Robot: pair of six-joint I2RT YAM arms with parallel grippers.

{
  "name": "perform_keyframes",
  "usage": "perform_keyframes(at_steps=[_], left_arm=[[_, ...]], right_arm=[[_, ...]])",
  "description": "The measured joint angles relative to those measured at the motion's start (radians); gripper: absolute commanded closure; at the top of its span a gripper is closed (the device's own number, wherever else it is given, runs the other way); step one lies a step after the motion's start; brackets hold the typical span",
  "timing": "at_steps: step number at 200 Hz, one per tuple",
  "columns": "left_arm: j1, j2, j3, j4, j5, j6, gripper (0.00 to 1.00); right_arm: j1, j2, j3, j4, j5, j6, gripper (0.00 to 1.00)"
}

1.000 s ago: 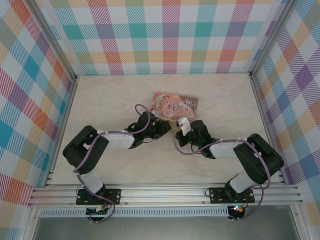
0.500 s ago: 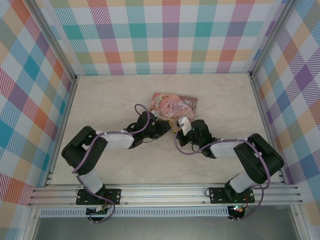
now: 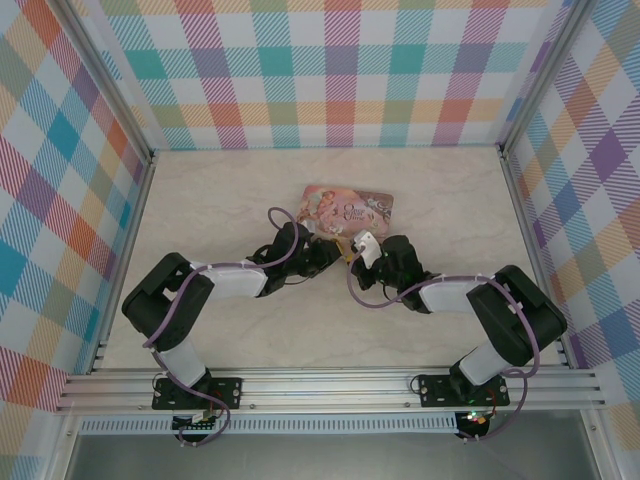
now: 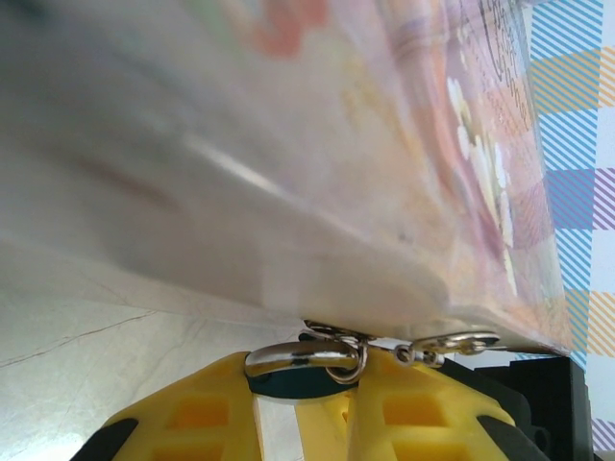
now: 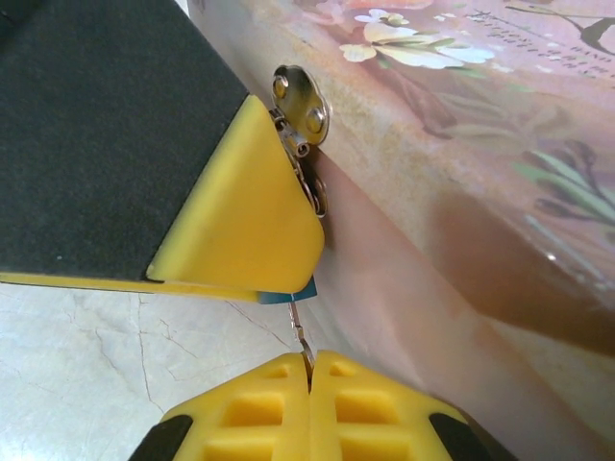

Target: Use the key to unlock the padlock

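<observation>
In the left wrist view my left gripper (image 4: 322, 389) is shut on the padlock; its silvery shackle (image 4: 300, 358) arches across the yellow fingertips, with the dark blue body (image 4: 288, 382) just below. The shackle passes through the hasp ring of the pink tin (image 4: 317, 173). In the right wrist view my right gripper (image 5: 309, 370) is shut on the key (image 5: 302, 336), a thin silvery sliver whose tip reaches the blue edge of the padlock (image 5: 294, 290). That edge peeks from under the left arm's yellow finger (image 5: 240, 211). From above, both grippers (image 3: 322, 253) (image 3: 362, 250) meet at the tin's near edge.
The pink illustrated tin (image 3: 348, 206) lies mid-table just behind the grippers, and its metal latch (image 5: 300, 100) hangs on the side facing them. Checked walls enclose the table on three sides. Bare marble-patterned tabletop (image 3: 230, 190) lies to the left, right and rear.
The right gripper has edged slightly left, and the tin has shifted a little with it. Both grippers stay shut.
</observation>
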Motion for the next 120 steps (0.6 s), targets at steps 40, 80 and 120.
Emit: perform_keyframes(at_steps=[40,80,120], left_arm=[[0.004,-0.002,0.0,0.0,-0.006,0.0,0.85],[0.01,-0.002,0.0,0.001,-0.02,0.0,0.85],[0.011,-0.002,0.0,0.0,-0.027,0.0,0.85]], right_arm=[[-0.006,0.014,0.024,-0.013,-0.017,-0.006,0.97],[-0.006,0.04,0.06,-0.032,-0.042,0.003,0.97],[-0.006,0.052,0.066,-0.028,-0.054,0.034,0.97]])
